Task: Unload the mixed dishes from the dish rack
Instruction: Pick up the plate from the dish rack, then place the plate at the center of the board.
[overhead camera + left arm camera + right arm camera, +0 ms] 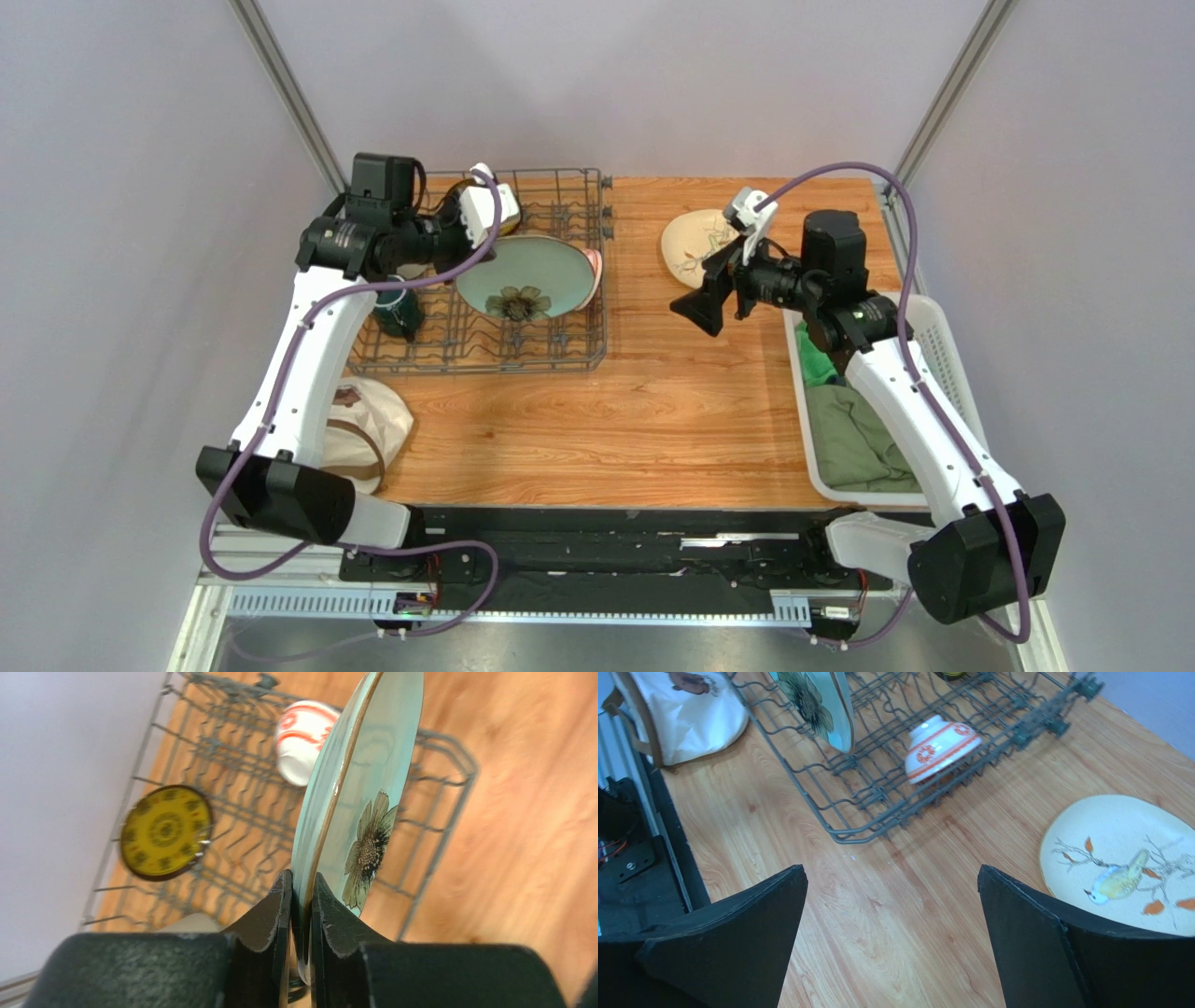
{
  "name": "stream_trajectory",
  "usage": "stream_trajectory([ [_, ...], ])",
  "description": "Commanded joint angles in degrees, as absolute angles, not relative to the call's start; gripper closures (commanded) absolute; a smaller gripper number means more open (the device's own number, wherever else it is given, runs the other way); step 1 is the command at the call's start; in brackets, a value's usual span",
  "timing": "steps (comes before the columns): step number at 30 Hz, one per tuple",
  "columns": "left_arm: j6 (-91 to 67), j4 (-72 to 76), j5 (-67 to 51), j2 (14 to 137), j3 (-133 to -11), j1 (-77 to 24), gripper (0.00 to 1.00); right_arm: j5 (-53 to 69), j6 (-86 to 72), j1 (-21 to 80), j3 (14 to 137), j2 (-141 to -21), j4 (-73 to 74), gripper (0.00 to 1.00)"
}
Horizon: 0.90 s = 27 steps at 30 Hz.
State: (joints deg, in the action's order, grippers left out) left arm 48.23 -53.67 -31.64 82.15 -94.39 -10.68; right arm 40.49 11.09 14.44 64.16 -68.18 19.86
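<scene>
Fingers of my left gripper (302, 879) are pinched together on the rim of the pale green flowered plate (365, 791), which stands on edge straight out from them, inside the outline of the dish rack (439, 798). I cannot tell whether its lower edge rests on the wires. That wrist camera shows me the yellow-and-dark patterned plate (165, 831) upright among the prongs, off to the gripper's left, and the small red-and-white bowl (303, 738) beyond the held plate. Only the overhead view gives me the dark green mug (397, 311), in the rack on the base side of that gripper. My right gripper (892, 873) hangs over bare table, jaws spread wide, holding nothing. Its camera shows the cream plate (1120, 871) flat on the wood ahead to its right, outside the rack.
</scene>
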Motion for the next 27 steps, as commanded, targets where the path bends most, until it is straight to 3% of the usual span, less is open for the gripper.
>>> stream_trajectory([
  [1, 38.9, -44.8, -42.7, 74.5, -90.8, -12.0, 1.0, 40.5, 12.5, 19.9, 67.1, -68.6, 16.7, 0.03],
  [9, 34.0, -41.8, -45.4, 70.1, -83.2, -13.4, 1.0, 36.8, 15.0, 30.0, 68.4, -71.4, 16.5, 0.04],
  [22, 30.9, -38.7, -49.4, 65.2, -76.1, -14.6, 1.0, 33.1, 17.0, 36.2, 72.2, -79.0, 16.2, 0.06],
  [27, 30.5, -38.7, -50.5, 62.8, -73.8, -14.9, 1.0, 33.5, 17.0, 37.2, 73.6, -81.0, 16.0, 0.14],
])
